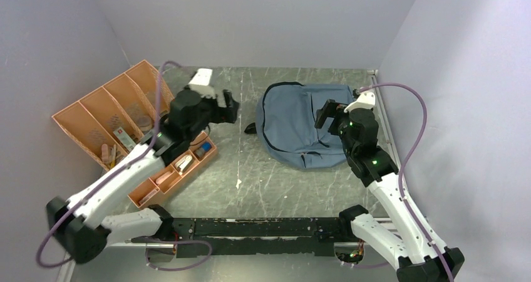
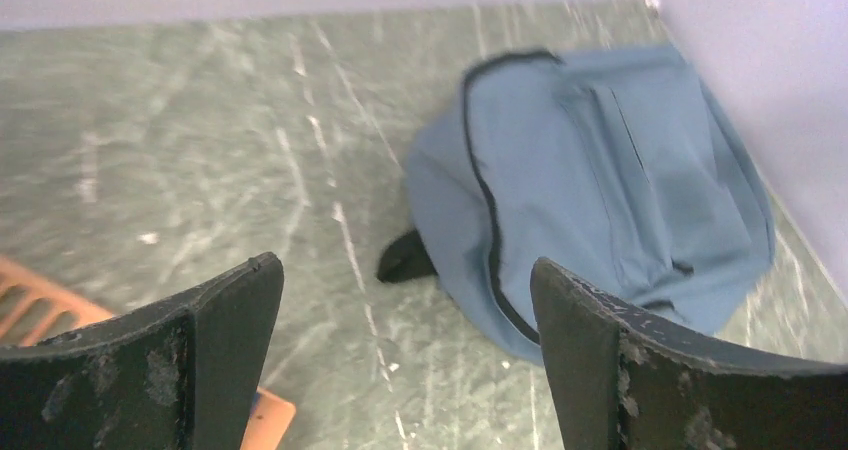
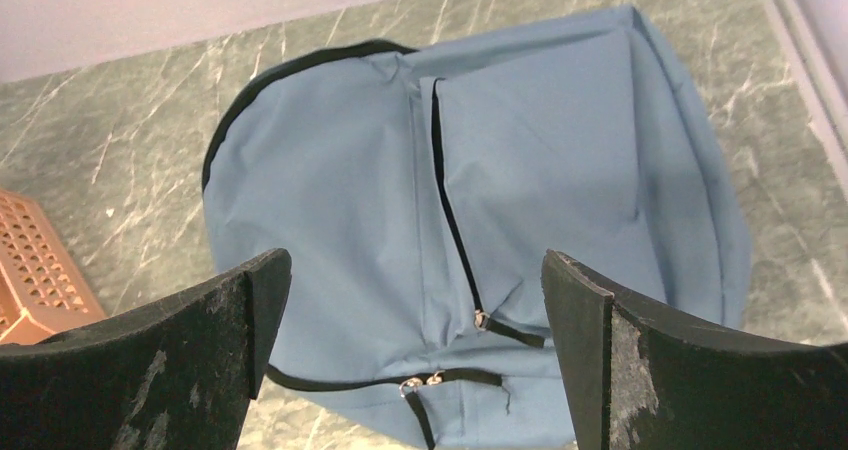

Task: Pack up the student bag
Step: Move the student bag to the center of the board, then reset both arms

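Each arm wears white shells along its long links, with black housings at the joints and the base; this goes for the left arm [image 1: 119, 185] and the right arm [image 1: 391, 194] alike. A lilac cable [image 1: 426, 116] runs from each base to the wrist, which carries a white camera block [image 1: 201, 78]. Small green lights [image 1: 374, 161] glow on the black joints. The left gripper [image 2: 402, 265] and right gripper [image 3: 415, 255] have curved black fingers [image 2: 225, 315], scuffed pale grey.

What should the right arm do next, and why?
Probably lower the right gripper onto the zipper pulls and pinch one: the student bag lies flat and looks zipped shut, and that gripper hovers open and empty above it.
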`<control>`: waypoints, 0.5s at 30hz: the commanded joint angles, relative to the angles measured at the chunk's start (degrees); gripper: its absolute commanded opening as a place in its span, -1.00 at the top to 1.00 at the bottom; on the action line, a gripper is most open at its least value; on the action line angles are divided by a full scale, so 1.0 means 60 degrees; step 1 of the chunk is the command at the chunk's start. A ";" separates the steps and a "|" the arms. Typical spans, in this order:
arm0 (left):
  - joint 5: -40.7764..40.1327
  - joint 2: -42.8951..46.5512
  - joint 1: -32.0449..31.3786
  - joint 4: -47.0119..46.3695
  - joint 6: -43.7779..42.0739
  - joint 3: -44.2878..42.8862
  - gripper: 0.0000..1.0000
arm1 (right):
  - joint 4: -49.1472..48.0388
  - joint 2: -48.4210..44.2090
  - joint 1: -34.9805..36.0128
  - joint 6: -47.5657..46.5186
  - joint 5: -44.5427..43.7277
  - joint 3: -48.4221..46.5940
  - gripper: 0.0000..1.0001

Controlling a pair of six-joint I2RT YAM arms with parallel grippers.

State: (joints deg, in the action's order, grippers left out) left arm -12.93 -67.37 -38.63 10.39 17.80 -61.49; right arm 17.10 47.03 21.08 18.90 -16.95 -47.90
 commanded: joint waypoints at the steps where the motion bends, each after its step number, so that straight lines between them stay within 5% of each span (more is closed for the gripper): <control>1: -0.2730 0.1648 0.0080 -0.0152 0.0225 0.1151 -0.94 | -0.0568 -0.0046 0.0024 -0.0907 -0.0228 -0.0429 -1.00; 15: -0.4440 0.4504 0.0102 0.2146 0.2294 0.2756 -0.94 | -0.1348 -0.0379 0.0017 -0.0902 0.0129 0.0215 -1.00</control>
State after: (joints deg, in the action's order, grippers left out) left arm -34.48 -44.97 -38.33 20.49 28.99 -46.81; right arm 12.29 46.52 21.08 13.63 -16.69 -48.18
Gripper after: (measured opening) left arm 0.969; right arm 0.997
